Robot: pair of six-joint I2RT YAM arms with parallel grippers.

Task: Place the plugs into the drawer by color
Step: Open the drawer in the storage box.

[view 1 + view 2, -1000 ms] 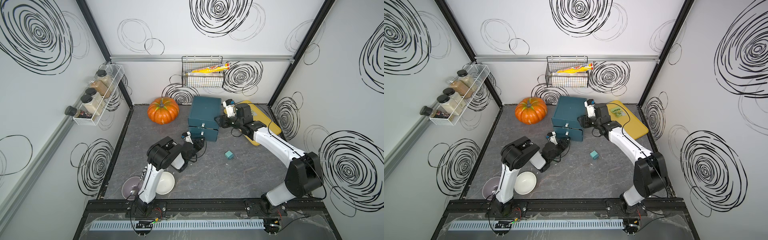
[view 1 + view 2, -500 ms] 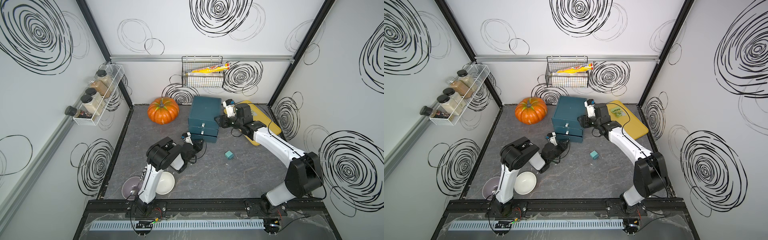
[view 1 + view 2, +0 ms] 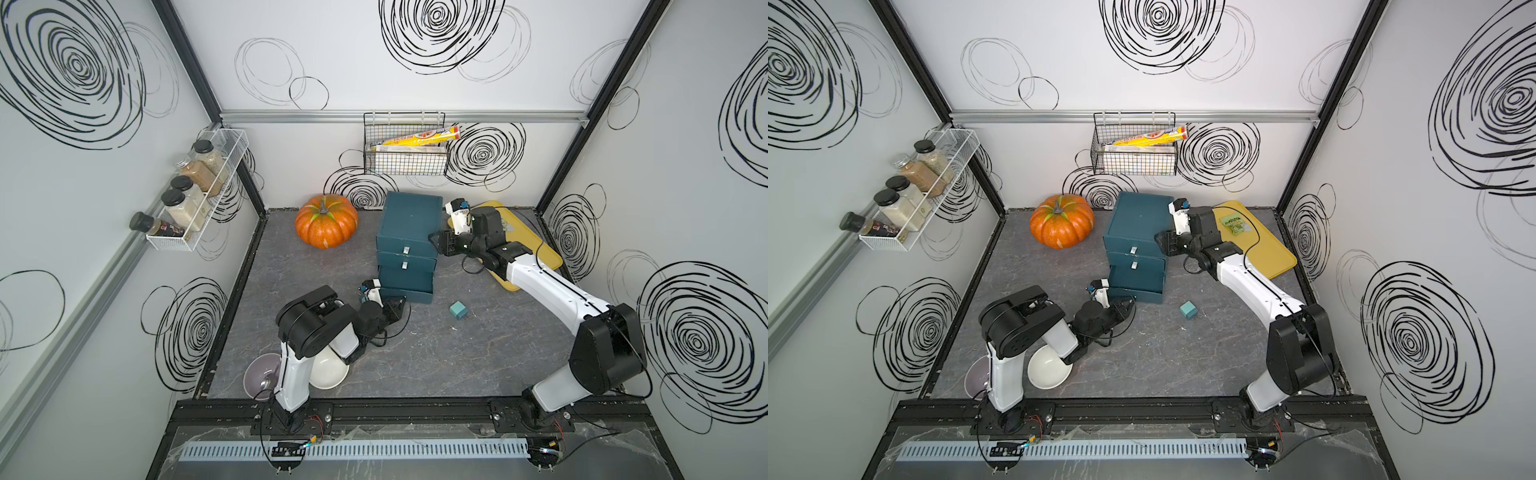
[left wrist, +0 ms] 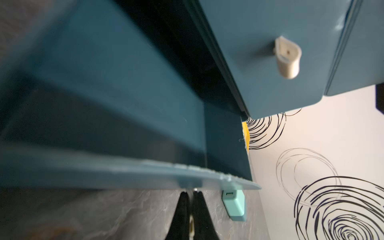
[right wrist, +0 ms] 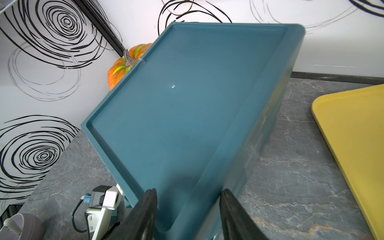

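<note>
The dark teal drawer chest (image 3: 409,216) (image 3: 1138,220) (image 5: 197,104) stands at the back, its bottom drawer (image 3: 409,296) (image 3: 1136,282) (image 4: 124,104) pulled out toward the front. My left gripper (image 3: 398,304) (image 3: 1128,305) (image 4: 190,192) is shut at that drawer's front, on its handle. My right gripper (image 3: 434,243) (image 3: 1160,243) (image 5: 189,193) is open, its fingers (image 5: 149,207) straddling the chest's upper front right corner. One teal plug (image 3: 458,310) (image 3: 1188,309) (image 4: 233,204) lies on the floor right of the pulled-out drawer, apart from both grippers.
An orange pumpkin (image 3: 326,226) sits left of the chest, a yellow board (image 3: 536,245) right of it under my right arm. A white bowl (image 3: 328,370) and a greyish bowl (image 3: 259,374) lie by my left arm's base. A wire basket (image 3: 405,160) hangs on the back wall.
My left gripper shut on the bottom drawer's handle and drew back toward the front, sliding that drawer out. My right gripper stayed at the chest's corner.
</note>
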